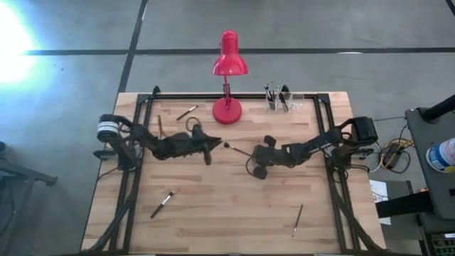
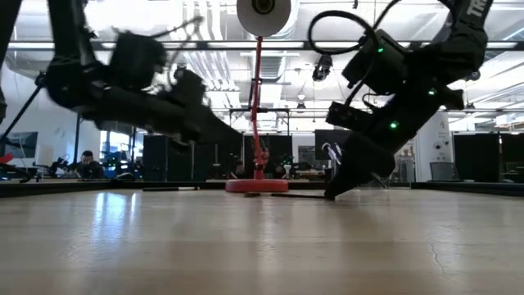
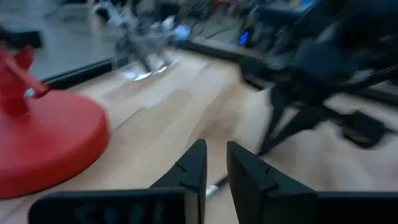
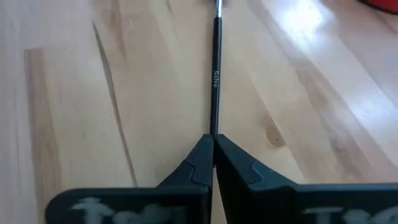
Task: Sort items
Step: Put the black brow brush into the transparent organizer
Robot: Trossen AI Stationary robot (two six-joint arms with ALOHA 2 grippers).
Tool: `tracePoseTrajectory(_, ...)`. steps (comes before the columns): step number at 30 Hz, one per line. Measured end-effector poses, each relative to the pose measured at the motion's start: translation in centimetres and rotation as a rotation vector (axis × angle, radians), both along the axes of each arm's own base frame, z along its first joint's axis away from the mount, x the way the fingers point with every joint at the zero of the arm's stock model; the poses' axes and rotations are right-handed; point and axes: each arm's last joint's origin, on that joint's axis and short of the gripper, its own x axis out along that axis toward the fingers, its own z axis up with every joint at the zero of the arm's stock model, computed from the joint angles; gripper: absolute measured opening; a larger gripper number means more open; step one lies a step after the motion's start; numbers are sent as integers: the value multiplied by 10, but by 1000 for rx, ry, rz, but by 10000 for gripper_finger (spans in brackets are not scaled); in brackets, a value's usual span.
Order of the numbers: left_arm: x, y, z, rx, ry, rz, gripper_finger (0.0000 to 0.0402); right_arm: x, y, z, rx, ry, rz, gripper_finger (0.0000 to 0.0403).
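A thin dark-handled brush point(image 1: 238, 149) lies on the table's middle, its bristle head toward the left arm. My right gripper point(image 1: 254, 153) is shut on its handle end; the right wrist view point(image 4: 213, 138) shows this up close. My left gripper point(image 1: 213, 147) hovers above the table just left of the bristle head, fingers narrowly open point(image 3: 214, 152). The brush's silvery ferrule point(image 3: 214, 185) shows below the gap between them. Other brushes lie loose: one near the lamp point(image 1: 187, 112), one by the left arm point(image 1: 160, 126), one front left point(image 1: 162, 203) and one front right point(image 1: 297, 220). My right gripper pinches the dark handle point(image 4: 214, 118) at its free end between its two fingers. The fingers slant down from the table's right and lie along the brush. The brush lies flat on the wood and stretches away from the fingertips toward the left arm.
A red desk lamp point(image 1: 227, 110) stands at the far middle, its base close behind both grippers. A clear holder point(image 1: 283, 99) with several upright brushes sits far right. Black rails point(image 1: 334, 178) run along both table sides. Bare wood point(image 1: 227, 206) spreads across the near half.
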Motion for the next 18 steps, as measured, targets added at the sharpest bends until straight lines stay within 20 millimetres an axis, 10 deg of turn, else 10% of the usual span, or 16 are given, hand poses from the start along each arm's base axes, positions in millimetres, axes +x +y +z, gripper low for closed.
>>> tracePoseTrajectory(18,-18,-5,16,-11,-209,-87,55,-24,-3,35,-92,-492,-37,8)
